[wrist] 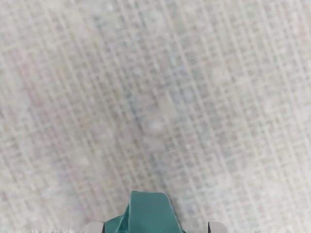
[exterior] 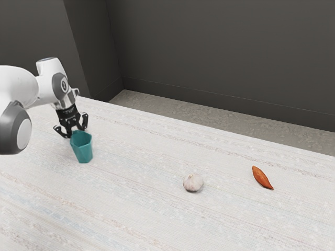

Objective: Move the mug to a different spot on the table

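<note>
While the gripper (exterior: 71, 129) is hanging with its fingers spread and pinching nothing, I am reading the teal mug (exterior: 81, 147) as standing upright on the table (exterior: 157, 219), just below the hand and slightly toward the exterior view's right. Judging: I am needing a small shift that way, then a descent over the rim.

I record a pale, woven-textured table (exterior: 157, 219). Lying on it are a garlic bulb (exterior: 193, 182) near mid-table and an orange root (exterior: 262, 178) further to the exterior view's right, the two well apart. A teal mug (exterior: 81, 147) is at the exterior view's left. I cannot tell whether its base touches the table.
</note>
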`<action>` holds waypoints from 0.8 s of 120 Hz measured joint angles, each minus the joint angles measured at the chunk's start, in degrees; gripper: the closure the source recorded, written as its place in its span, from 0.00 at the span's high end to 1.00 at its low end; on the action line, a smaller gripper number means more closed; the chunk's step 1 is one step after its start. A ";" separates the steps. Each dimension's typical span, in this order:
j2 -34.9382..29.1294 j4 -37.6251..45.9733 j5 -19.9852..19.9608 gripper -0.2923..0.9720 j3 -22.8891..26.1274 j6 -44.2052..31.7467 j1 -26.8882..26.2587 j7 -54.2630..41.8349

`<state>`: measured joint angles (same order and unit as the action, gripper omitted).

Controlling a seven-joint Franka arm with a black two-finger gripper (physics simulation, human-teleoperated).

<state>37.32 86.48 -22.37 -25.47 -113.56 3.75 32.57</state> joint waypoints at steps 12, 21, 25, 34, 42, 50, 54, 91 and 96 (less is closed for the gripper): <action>-0.36 -0.12 -0.02 0.33 -0.01 0.65 0.01 0.00; -0.65 -0.21 -0.08 0.33 0.00 1.26 0.03 -0.01; -0.74 -0.27 -0.12 0.33 0.00 1.54 0.07 -0.01; -1.06 -0.40 -0.26 0.32 0.00 2.26 0.28 -0.02; -1.48 -0.58 -0.57 0.32 0.00 3.03 0.48 -0.03; -1.97 -0.64 -1.11 0.30 0.00 3.82 0.64 -0.02; -2.18 -0.66 -1.64 0.30 0.00 4.26 0.70 -0.01; -2.47 -0.59 -10.69 0.25 -0.02 8.74 0.94 0.03; -2.46 -0.59 -12.16 0.24 -0.01 9.37 0.98 0.02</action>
<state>34.87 85.89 -34.52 -25.49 -104.19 4.74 32.59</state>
